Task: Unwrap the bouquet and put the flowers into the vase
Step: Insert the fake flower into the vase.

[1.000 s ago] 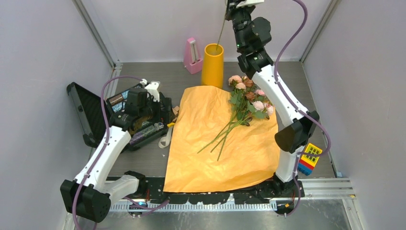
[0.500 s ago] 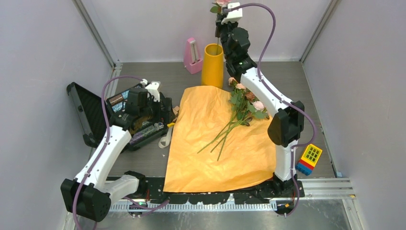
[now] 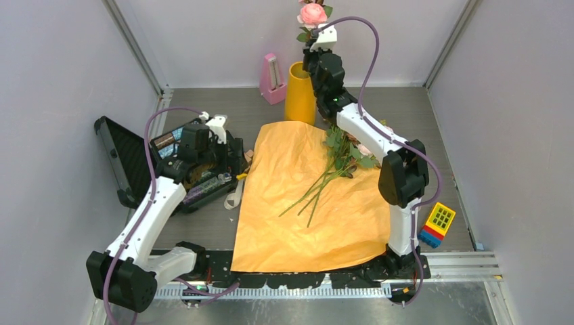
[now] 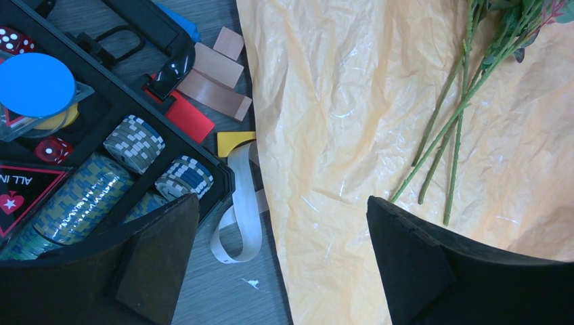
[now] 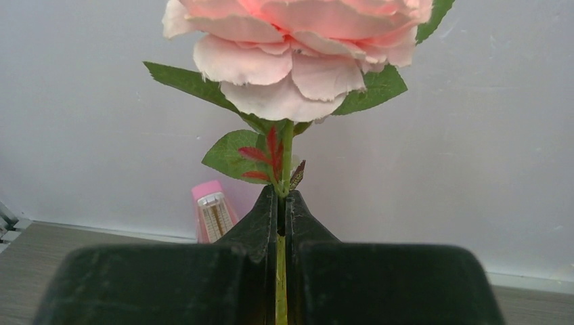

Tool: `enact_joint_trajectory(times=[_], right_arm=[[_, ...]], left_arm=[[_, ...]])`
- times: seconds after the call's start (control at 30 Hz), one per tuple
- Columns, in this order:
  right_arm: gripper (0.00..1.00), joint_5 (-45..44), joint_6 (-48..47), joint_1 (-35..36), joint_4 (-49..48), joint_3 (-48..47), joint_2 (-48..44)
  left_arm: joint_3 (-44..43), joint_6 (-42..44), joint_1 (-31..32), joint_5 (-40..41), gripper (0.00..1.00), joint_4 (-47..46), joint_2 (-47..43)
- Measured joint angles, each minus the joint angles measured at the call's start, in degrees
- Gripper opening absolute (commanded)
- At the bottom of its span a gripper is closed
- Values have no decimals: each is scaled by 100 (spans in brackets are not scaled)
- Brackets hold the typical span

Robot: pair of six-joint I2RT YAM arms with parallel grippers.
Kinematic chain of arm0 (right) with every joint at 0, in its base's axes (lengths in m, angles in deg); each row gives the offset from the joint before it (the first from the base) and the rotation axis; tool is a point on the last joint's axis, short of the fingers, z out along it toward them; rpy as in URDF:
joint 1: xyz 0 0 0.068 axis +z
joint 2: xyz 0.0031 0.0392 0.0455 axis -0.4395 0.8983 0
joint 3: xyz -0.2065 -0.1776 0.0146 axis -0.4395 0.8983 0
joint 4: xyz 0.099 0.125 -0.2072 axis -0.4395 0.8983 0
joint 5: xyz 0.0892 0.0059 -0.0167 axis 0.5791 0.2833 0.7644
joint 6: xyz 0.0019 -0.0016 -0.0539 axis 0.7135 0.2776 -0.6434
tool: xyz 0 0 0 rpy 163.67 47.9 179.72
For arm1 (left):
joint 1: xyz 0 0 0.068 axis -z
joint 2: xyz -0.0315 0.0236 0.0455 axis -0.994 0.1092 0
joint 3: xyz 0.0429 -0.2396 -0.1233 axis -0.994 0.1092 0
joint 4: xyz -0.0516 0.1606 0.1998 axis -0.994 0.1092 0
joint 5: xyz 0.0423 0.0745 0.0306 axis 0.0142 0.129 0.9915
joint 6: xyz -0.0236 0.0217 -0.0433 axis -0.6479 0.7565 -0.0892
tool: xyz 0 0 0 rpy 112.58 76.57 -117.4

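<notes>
Grey table (image 3: 203, 115), white walls on 3 sides. Orange paper (image 3: 298, 203) lies unwrapped and flat in the middle, its ribbon (image 4: 237, 223) loose just off the left edge. Right gripper (image 5: 281, 196) is up at the far side, clenched on 1 rose (image 3: 313, 13) by the stem right under the bloom. Long axis is vertical with the bloom up, just right of the vase (image 3: 298, 95) mouth. The arm hides the lower stem, so I can't tell if it's inside. Vase is upright at the far edge of the paper, pink metronome (image 3: 272, 78) to its left. Remaining flowers (image 3: 342, 152) lie on the right part of the paper, long axis diagonal: heads far-right, cut ends near-left. Left gripper (image 4: 281, 206) is released, jaws wide, holding nothing, hanging over the paper's left edge beside a black case (image 4: 135, 142) of poker chips. Toy block (image 3: 436, 223) sits near right.
</notes>
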Motion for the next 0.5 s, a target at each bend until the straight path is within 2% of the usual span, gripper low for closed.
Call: enact_joint_trajectory(times=[0.33,0.5], right_arm=[[0,-42,240,0,-17,393,2],[6,-74,251,0,-9,457,2]], left_arm=[[0,0,0,0,96,0,0],[0,0,0,0,96,2,0]])
